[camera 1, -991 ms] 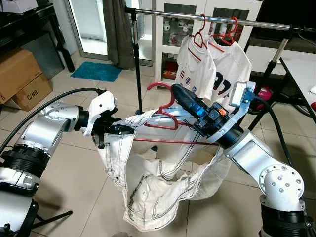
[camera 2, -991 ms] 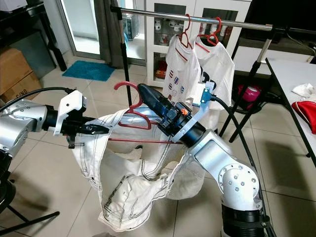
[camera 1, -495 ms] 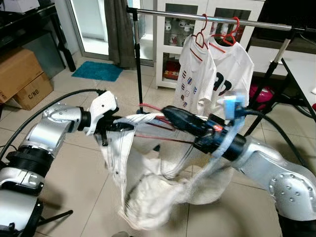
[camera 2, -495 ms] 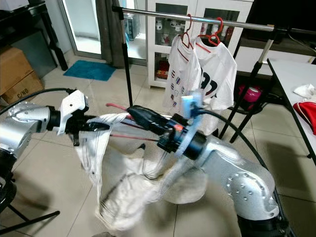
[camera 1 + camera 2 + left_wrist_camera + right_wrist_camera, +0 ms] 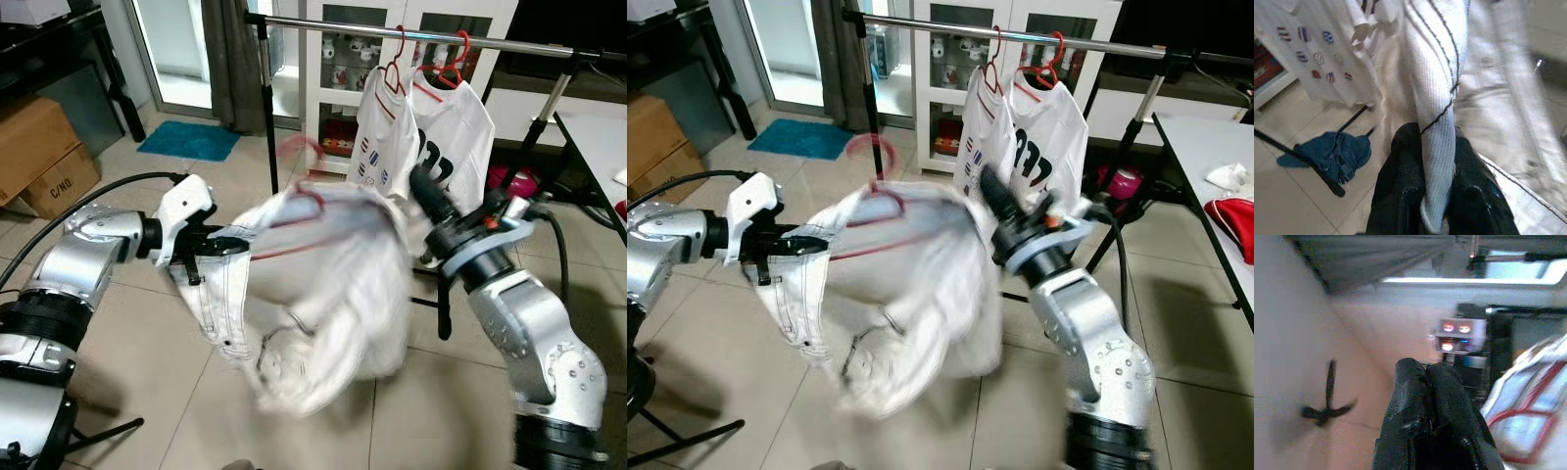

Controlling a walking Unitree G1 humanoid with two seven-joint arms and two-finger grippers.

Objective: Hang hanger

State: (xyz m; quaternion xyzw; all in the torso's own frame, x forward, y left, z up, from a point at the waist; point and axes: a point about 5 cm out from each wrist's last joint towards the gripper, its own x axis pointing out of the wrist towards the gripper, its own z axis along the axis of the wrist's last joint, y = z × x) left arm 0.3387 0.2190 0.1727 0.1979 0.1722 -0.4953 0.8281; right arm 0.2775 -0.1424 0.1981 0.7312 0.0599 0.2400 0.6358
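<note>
Hanger [image 5: 304, 162], red and thin, rides mid-air below the rail [image 5: 411, 34] under limp, floppy white garment [image 5: 323, 294], left tool [image 5: 211, 253] clamped on its edge, right tool [image 5: 421, 186] apparently closed empty; the stiff hook seems the surest hold.

We hold our left arm out across our front, its left gripper [image 5: 1436, 161] pinched tight; our right arm bends upward, the right gripper [image 5: 1425, 377] with fingers pressed together.

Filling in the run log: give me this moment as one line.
left gripper: shut on white garment | right gripper: shut, beside garment | red hanger: inside garment, blurred, below rail | hang: not yet done
</note>
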